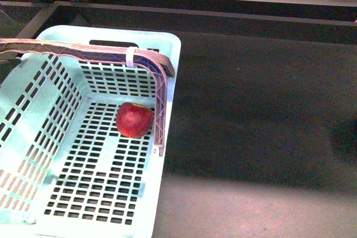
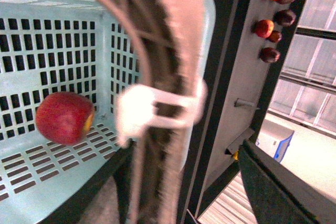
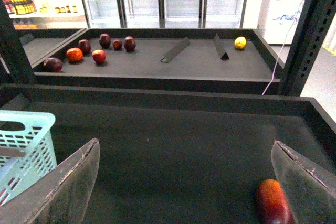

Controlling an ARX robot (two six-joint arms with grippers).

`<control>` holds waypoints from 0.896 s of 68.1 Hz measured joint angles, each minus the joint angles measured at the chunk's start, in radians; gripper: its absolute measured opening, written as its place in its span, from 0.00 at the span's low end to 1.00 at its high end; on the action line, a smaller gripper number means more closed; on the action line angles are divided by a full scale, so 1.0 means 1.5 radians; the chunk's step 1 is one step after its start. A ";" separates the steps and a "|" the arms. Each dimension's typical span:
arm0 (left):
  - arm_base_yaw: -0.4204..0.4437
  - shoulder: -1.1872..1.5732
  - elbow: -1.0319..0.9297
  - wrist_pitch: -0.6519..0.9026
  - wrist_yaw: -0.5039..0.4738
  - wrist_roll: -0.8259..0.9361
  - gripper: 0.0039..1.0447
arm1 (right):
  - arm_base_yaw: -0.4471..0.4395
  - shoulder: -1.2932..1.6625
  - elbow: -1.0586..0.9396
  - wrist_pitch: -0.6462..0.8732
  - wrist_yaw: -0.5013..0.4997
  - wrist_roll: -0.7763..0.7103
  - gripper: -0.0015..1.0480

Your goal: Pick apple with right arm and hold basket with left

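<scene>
The apple point(image 1: 134, 120) lay inside the basket point(image 1: 33, 110), on the slotted floor, close against the wall nearest the robot's right and just beside the downward leg of the latticed bail point(image 1: 162, 104). In the left wrist view the apple point(image 2: 64, 117) showed its yellow patch and sat loose on the floor slots, touching nothing else visible.

The right tool point(image 3: 184, 182) was spread wide with nothing between its clear fingers point(image 3: 63, 187). It looked out over the dark surface point(image 3: 173, 145), with only a corner of the basket point(image 3: 26, 145) showing at the edge of that view. So the apple lay off toward the robot's left of the right tool, beyond the basket wall and out of that camera's sight. An elongated red-orange fruit point(image 3: 273, 202) lay near the other finger point(image 3: 307, 182); judged not the target.

The left tool's fingers showed dark and blurred at the bottom of the left wrist view. Its camera sat hard against the bail point(image 2: 168, 51) and the white band point(image 2: 152, 111), which suggested a hold on the bail, but whether it was clamped could not be told.

Judgement: the apple already rested in the basket, so little remained beyond keeping the basket held. Should the right arm reach for it, the approach would have to come over the right-hand wall and clear of the bail leg, which stood directly in that line.

Other fruit point(image 3: 100, 56) sat on the far shelf, well apart.
</scene>
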 joint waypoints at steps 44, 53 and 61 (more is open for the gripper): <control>-0.043 -0.277 -0.256 0.394 -0.079 0.837 0.50 | 0.000 0.000 0.000 0.000 0.000 0.000 0.91; -0.016 -0.339 -0.311 0.387 -0.052 1.043 0.24 | 0.000 0.000 0.000 0.000 0.000 0.000 0.91; 0.003 -0.399 -0.348 0.363 -0.033 1.086 0.03 | 0.000 0.000 0.000 0.000 0.000 0.000 0.91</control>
